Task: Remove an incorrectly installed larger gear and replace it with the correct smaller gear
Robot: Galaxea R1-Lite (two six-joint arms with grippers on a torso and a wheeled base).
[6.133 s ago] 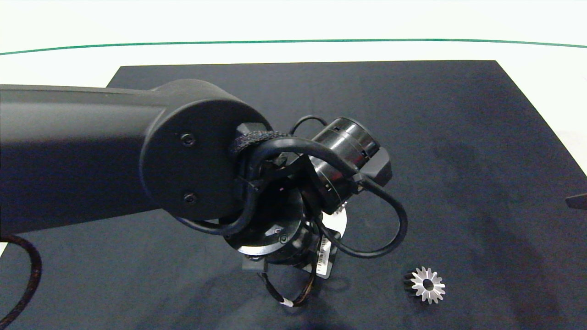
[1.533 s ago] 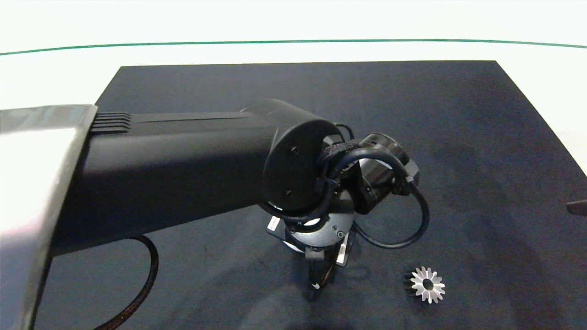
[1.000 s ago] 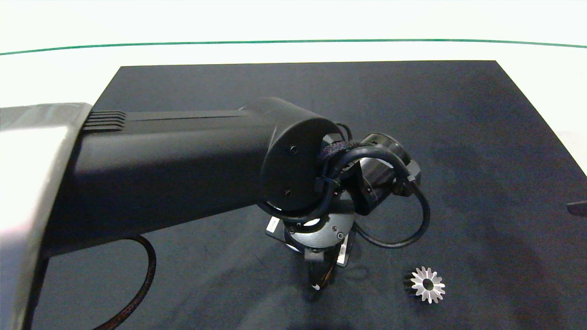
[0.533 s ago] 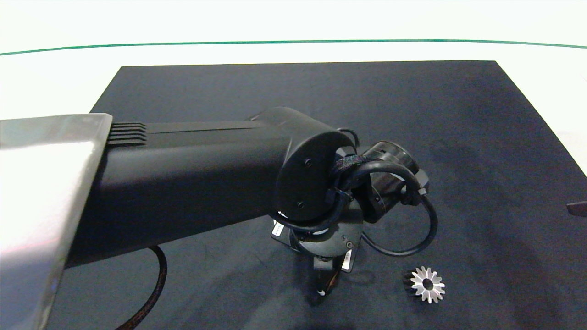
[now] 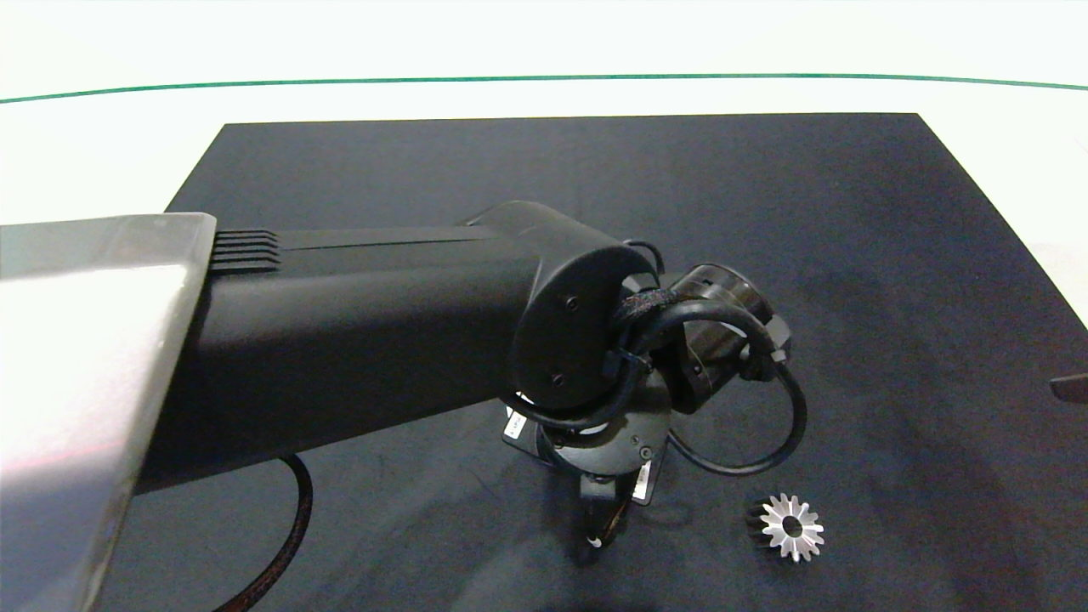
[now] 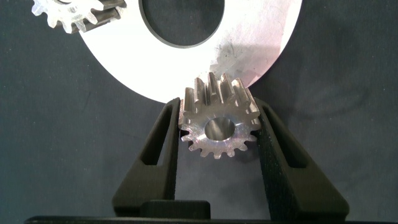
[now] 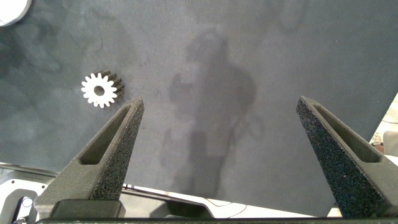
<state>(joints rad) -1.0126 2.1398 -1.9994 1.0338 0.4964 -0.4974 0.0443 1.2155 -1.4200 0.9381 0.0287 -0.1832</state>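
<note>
In the head view the larger gear (image 5: 792,528) lies alone on the dark mat (image 5: 850,255); in the left wrist view the left gripper (image 6: 219,134) clamps the smaller gear (image 6: 219,124) at a white disc's (image 6: 261,56) rim; the right gripper (image 7: 224,118) hangs spread wide above the mat.

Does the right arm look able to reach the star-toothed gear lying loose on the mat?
Probably yes: the larger gear lies alone on the mat, and the right claw hangs open above, nothing between.
</note>
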